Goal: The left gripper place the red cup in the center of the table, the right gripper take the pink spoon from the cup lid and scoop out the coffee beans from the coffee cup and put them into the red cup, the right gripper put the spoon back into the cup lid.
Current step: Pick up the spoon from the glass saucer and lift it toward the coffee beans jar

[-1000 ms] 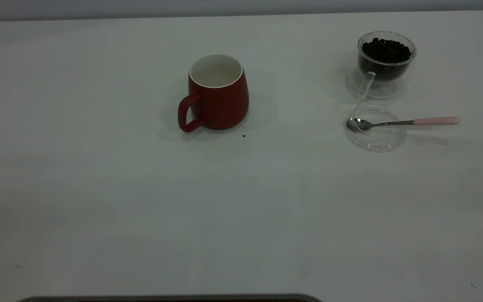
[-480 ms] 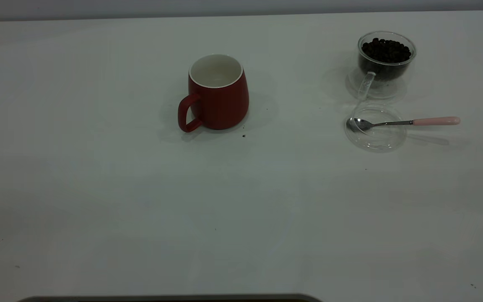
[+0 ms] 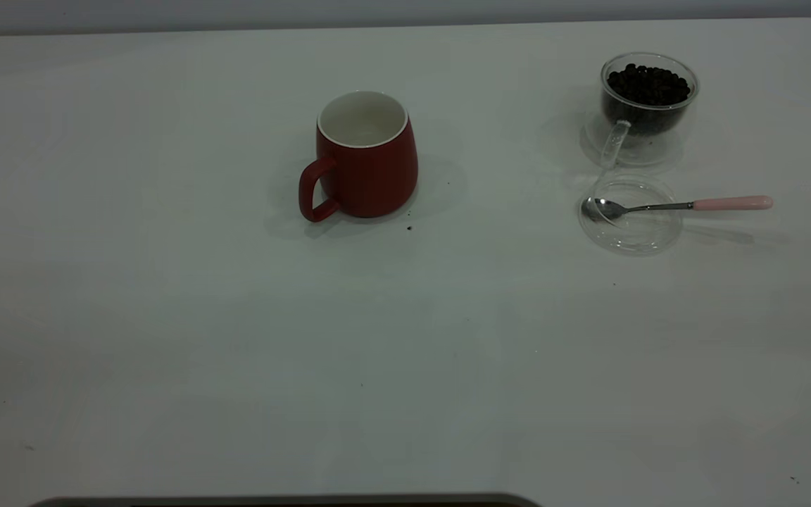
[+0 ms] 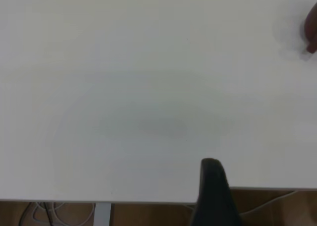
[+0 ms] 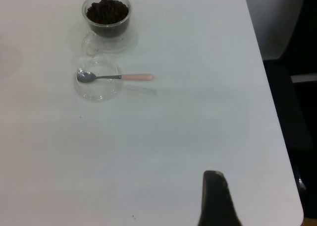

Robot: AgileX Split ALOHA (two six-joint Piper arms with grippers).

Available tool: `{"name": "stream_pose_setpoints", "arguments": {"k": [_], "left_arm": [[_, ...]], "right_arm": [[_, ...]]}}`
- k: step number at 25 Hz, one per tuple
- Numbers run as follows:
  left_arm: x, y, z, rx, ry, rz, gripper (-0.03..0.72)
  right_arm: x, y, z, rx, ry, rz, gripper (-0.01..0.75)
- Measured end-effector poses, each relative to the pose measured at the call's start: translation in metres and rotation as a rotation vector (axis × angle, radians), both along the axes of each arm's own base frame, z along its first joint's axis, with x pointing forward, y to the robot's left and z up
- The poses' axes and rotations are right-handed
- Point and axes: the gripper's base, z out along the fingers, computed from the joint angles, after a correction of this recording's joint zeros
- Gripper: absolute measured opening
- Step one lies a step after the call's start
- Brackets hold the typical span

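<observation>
a thin, stiff, likely slippery pink spoon [image 3: 680, 205] rests across a fragile clear cup lid [image 3: 631, 224] on the table [image 3: 236, 338], best pinched at its pink handle; neither hand's state can be told.

White table [image 3: 405, 338], scattered dark specks [image 3: 409, 228]

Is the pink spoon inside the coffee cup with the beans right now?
No, the pink spoon lies with its bowl in the clear cup lid, beside the coffee cup, its handle sticking out over the table.

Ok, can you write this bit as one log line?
red cup: upright, mid-table | spoon: on lid | beans: in glass cup | no gripper at the objects
</observation>
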Motion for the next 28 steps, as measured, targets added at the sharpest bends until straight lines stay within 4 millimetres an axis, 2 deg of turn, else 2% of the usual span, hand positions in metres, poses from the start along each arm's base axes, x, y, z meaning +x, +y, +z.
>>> {"name": "stream_pose_setpoints", "arguments": {"k": [25, 28], "left_arm": [[0.0, 0.0, 0.0, -0.001, 0.0, 0.004, 0.571], [0.0, 0.0, 0.0, -0.001, 0.0, 0.004, 0.571]], "right_arm": [[0.0, 0.0, 0.0, 0.002, -0.001, -0.001, 0.519], [0.003, 0.0, 0.013, 0.046, -0.031, -0.026, 0.519]]}}
